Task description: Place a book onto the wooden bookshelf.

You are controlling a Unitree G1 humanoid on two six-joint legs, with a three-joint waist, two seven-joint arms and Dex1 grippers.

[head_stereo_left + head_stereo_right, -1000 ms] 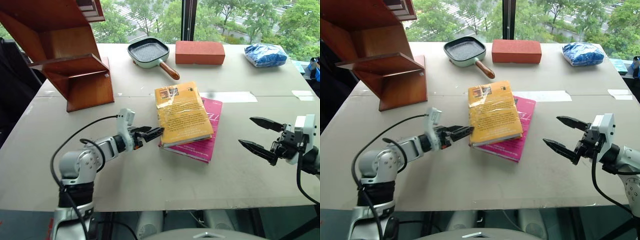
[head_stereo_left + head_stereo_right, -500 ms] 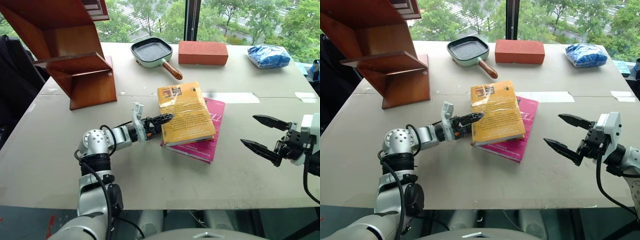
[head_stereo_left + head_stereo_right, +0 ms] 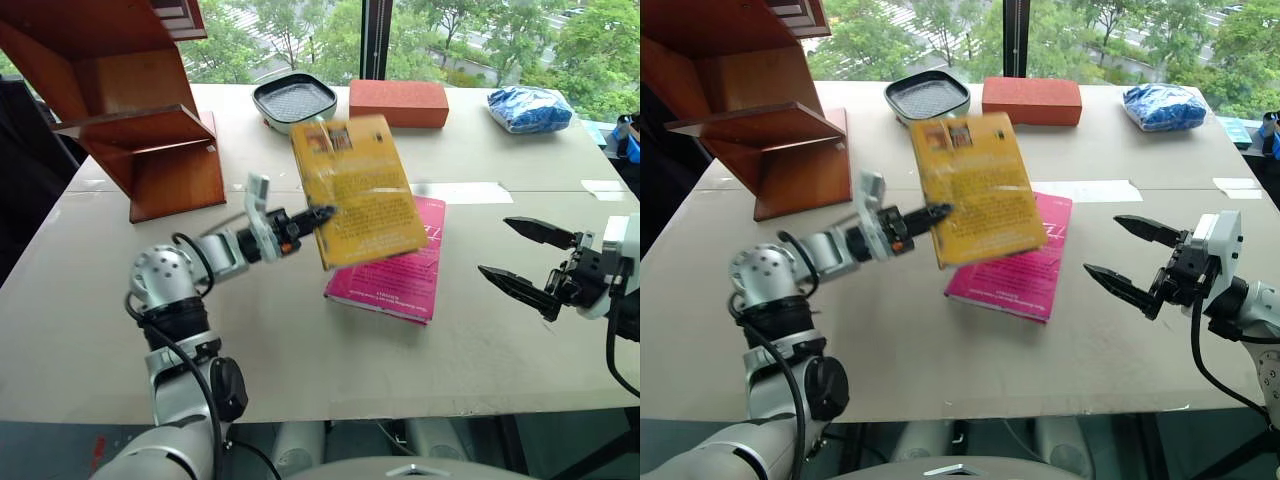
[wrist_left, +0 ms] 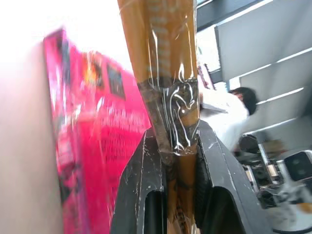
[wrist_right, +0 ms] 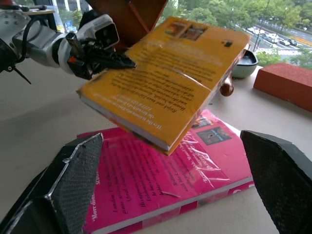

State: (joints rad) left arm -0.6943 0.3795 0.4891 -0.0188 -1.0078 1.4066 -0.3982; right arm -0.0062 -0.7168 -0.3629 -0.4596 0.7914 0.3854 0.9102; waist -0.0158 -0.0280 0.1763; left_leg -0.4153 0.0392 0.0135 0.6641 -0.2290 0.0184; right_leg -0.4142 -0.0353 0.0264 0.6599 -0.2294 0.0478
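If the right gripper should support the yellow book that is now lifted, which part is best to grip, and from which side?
Probably the free long edge of the book, opposite the edge pinched by the left gripper. The book hangs tilted above the pink book, so that edge has air beneath it. The open right gripper could come from the robot's right, one finger above the cover and one below.

A pale grey table (image 3: 300, 370) carries everything, with a strip of white tape (image 3: 462, 193) across its middle. Taking the magenta-pink book (image 3: 392, 270) near the centre as landmark: the wooden bookshelf (image 3: 140, 110) stands well off to its far left, while a green square pan (image 3: 294, 101), a red brick-like block (image 3: 398, 103) and a blue bag (image 3: 531, 109) lie in a row beyond it along the window edge.
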